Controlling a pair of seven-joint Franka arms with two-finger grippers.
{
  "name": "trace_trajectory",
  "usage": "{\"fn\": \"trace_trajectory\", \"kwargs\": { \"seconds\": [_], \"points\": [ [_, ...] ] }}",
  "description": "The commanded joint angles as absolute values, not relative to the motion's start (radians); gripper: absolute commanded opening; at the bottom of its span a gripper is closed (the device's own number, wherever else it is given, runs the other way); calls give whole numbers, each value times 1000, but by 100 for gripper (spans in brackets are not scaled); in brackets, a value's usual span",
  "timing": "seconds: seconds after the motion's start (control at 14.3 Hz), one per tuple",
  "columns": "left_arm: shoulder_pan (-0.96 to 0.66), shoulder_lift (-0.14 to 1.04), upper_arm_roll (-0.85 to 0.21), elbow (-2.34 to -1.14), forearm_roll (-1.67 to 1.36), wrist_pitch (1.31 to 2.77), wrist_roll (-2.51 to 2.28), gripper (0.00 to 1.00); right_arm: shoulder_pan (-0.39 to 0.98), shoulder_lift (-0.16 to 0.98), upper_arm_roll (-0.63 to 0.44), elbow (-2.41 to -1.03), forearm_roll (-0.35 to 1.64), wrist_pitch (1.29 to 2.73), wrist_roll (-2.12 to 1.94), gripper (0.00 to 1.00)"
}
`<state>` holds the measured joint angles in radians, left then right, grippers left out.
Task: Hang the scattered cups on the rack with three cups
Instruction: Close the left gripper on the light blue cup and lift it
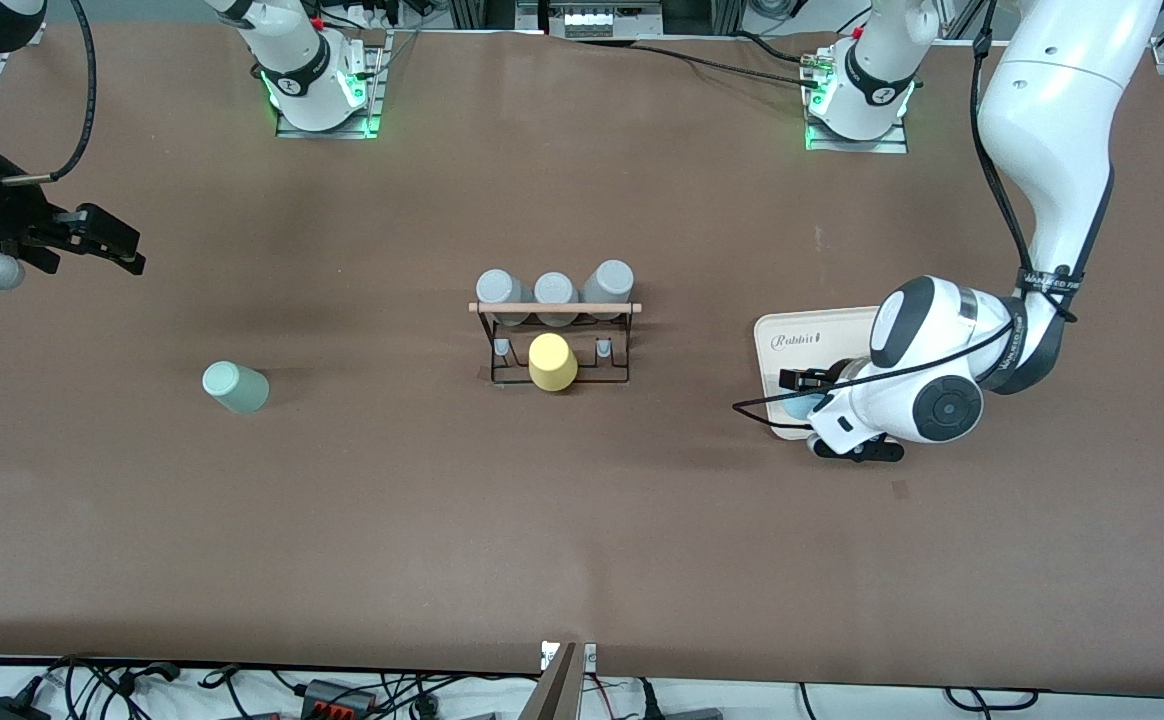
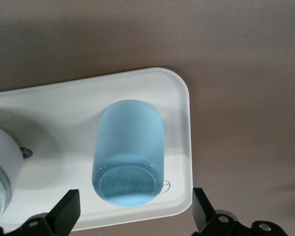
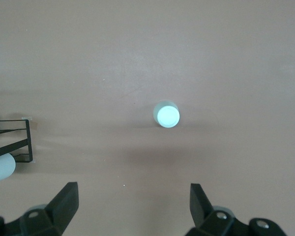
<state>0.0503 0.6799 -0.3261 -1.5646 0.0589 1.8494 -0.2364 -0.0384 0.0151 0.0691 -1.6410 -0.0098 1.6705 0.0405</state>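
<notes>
Brown matte table (image 1: 582, 520), arm bases along the edge farthest from the front camera, cables along the nearest edge. Near the middle, black wire rack (image 1: 554, 345) with a light wooden rod (image 1: 554, 308) along its top; three grey cups (image 1: 554, 292) in a row on the side farther from the camera, one yellow cup (image 1: 552, 362) on the nearer side. Toward the right arm's end of the table, well apart from the rack, pale sage-green tumbler (image 1: 235, 386) standing mouth-down on bare table, seen from overhead in the right wrist view (image 3: 166, 114). Toward the left arm's end, beige tray (image 1: 792, 345) marked "Rabbit", pale in the left wrist view (image 2: 64, 103). Light blue tumbler (image 2: 129, 151) standing mouth-down in the tray, close to a rounded corner, base toward the wrist camera; in the front view only a sliver (image 1: 797, 405) visible under the arm. Left gripper (image 1: 810, 382) low over the tray, fingers (image 2: 66, 210) spread wide on either side of the blue tumbler, not touching it. Right gripper (image 1: 107, 242) raised over bare table at the right arm's end, fingers (image 3: 64, 201) released and wide apart, nothing between them.
</notes>
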Motion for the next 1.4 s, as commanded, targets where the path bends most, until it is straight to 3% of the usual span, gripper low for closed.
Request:
{"fn": "trace_trajectory", "kwargs": {
  "seconds": [0.0,0.49,0.63,0.7,0.91,1.12,1.33],
  "points": [
    [45,684,-325,-1578,81,1876,-229,100,-32,23,80,-1617,-64,1651,58,100],
    [37,704,-319,-1591,143,1942,-229,100,-38,21,74,-1631,-12,1663,61,100],
    [38,704,-319,-1591,143,1942,-226,80,-37,21,72,-1631,-12,1663,61,100],
    [40,704,-319,-1591,143,1941,-224,59,-35,21,72,-1632,-12,1663,61,100],
    [38,701,-321,-1589,143,1934,-215,20,-35,21,72,-1632,-15,1666,61,100],
    [35,675,-333,-1559,144,1890,-207,1,-35,21,72,-1631,-21,1671,60,100],
    [-38,669,-356,-1397,129,1708,-213,1,-29,23,74,-1631,-21,1674,60,100]
  ]
}}
